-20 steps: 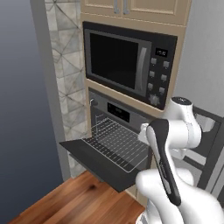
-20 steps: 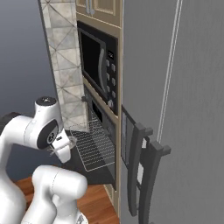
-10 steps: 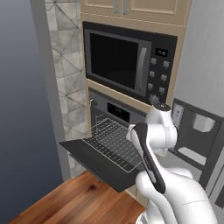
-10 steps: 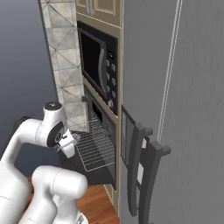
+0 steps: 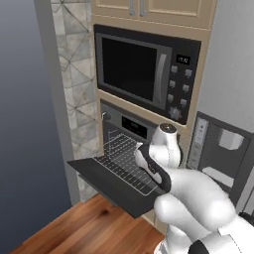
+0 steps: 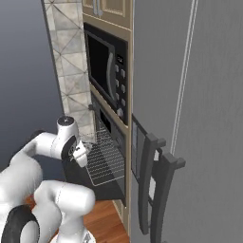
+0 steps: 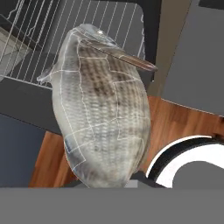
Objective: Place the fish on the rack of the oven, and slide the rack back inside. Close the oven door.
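Pincer (image 6: 80, 153) is clamped on the fish (image 7: 103, 109), at the middle of the hand view. Oven (image 5: 130, 130) door (image 5: 116, 186) hangs open at lower middle, and the rack (image 5: 121, 159) sticks out, bare. Fish, slide and close are all left.

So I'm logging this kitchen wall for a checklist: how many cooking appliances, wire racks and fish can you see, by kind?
Black cooking appliances: 2, built-in microwave and wall oven
Silver wire racks: 1
Pale grey fish: 1
Total: 4

fish (image 7: 103, 113): scaly, faint sheen | rack (image 5: 124, 161): thin metal wire | oven door (image 5: 111, 186): matt black
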